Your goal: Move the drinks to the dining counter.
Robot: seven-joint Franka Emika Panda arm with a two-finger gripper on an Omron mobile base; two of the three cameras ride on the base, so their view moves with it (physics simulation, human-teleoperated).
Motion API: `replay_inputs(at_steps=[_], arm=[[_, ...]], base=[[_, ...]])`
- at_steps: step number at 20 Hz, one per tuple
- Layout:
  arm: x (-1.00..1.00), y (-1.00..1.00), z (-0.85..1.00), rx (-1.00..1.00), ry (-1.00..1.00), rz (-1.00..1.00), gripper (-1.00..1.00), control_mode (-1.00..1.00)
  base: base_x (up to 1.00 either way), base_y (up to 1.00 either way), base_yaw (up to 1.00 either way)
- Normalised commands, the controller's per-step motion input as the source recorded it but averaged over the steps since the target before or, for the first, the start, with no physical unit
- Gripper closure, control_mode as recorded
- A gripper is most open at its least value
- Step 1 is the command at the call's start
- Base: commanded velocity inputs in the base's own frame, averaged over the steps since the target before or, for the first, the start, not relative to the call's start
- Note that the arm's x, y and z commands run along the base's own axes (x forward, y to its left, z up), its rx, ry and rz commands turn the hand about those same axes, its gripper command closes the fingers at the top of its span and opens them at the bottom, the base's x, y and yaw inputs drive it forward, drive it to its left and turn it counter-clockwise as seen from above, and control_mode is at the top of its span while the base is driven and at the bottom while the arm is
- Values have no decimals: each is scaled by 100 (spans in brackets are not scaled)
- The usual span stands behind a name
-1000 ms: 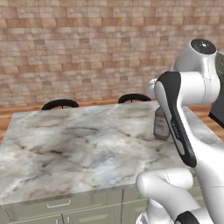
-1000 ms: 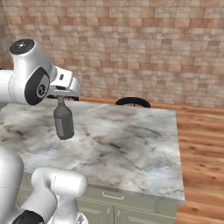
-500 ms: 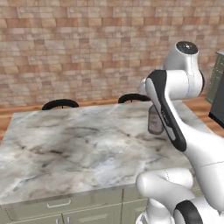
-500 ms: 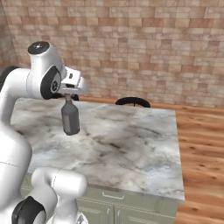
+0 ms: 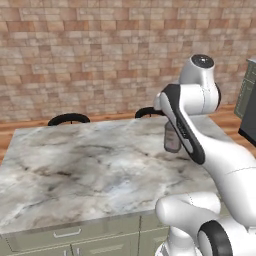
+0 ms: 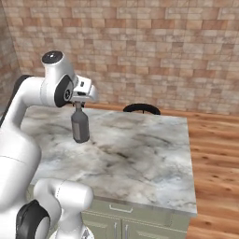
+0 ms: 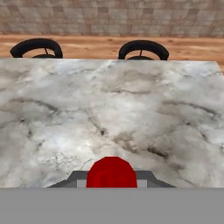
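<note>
stools (image 7: 36,47) sit along the top of my hand view, two black rounds behind the desk's far edge, the second one further right. desk (image 5: 75,165) comes next: the marble island top spreads wide and bare ahead of me, nothing set down on it that i can see.

bottle (image 6: 80,126) hangs from my jaws (image 6: 78,101), which are closed tight round its neck just under the red cap (image 7: 111,173). it is upright, grey-brown body down, held over the desk on the side nearest me. from the right base view its bottom looks just clear of the marble, though i cannot tell for sure that it is not touching. in the left base view my own forearm covers part of it.

progress, as i judge it: the first drink is over the right place but not yet released, so that half is nearly done. what is left is to lower it, let go, then fetch the small can. that can is not on the desk, so a second trip looks due.
</note>
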Motion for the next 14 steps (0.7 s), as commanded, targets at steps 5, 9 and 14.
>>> replay_inputs(at_steps=[5, 9, 14], arm=[[33, 0, -31, 0, 0, 1, 100, -100], [26, 0, -24, 0, 0, 1, 100, -100], [20, 0, -21, 0, 0, 1, 100, -100]], base=[[0, 0, 0], [0, 0, 0], [0, 0, 0]])
